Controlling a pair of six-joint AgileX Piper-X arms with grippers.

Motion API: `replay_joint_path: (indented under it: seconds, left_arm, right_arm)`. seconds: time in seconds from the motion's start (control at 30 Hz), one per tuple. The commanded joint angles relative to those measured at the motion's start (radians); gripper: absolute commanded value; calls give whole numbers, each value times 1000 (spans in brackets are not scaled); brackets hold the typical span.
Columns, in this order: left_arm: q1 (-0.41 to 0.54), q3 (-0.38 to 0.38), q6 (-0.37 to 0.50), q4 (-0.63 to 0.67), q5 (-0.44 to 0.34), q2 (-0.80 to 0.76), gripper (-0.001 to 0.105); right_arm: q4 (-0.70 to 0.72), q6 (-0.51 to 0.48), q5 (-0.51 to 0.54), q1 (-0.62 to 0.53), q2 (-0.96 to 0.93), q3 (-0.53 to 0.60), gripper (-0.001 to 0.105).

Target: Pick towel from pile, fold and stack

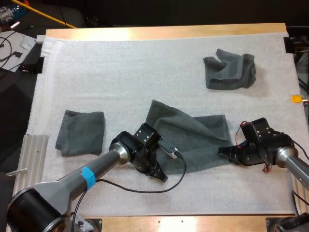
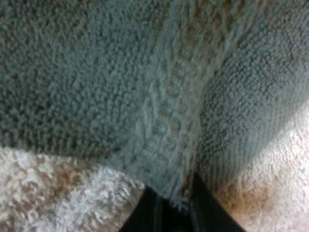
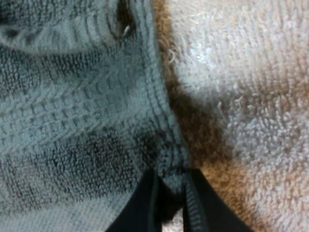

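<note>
**High view: both grippers hold the middle towel's near edge**

High view: the middle towel (image 1: 193,135) lies partly spread at the centre of the white mat (image 1: 120,63), with one flap lapped over. The left gripper (image 1: 159,173) is at its near left corner and the right gripper (image 1: 223,151) at its near right corner. A folded towel (image 1: 80,131) lies to the left. A crumpled towel (image 1: 230,71) sits far right, well apart.

Left wrist view: the black fingers (image 2: 142,217) pinch the towel's woven hem from both sides, with mat beside it.

Right wrist view: this arm's fingers (image 3: 140,208) clamp the hem the same way.

By my reading, one towel is finished, this one's fold is barely begun, and the crumpled one remains.
</note>
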Motion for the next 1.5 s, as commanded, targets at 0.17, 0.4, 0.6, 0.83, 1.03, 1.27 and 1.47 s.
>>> replay_joint_path:
  seconds: [0.17, 0.4, 0.6, 0.83, 1.03, 1.27, 1.47]
  left_arm:
    - [-5, -8, -3, 77, -5, -141, 0]
    - [-4, -42, 18, 187, -6, -335, 0]
    - [-1, -145, 31, 281, -4, -466, 0]
    - [-1, -257, 24, 373, 5, -524, 0]
    - [-1, -346, 14, 463, 20, -569, 0]
    - [-29, -385, -15, 558, 42, -614, 0]
    - [-88, -380, -45, 587, 44, -635, 0]
  right_arm:
    - [48, -40, -31, 1, -43, 2, 0]
    - [130, -29, -48, 3, -289, -7, 0]
    - [212, 11, -86, 0, -495, -60, 0]
    - [307, 26, -121, 0, -549, -177, 0]
    - [427, 42, -157, 45, -586, -296, 0]
    - [561, 101, -135, 203, -612, -386, 0]
    - [625, 186, -83, 321, -619, -394, 0]
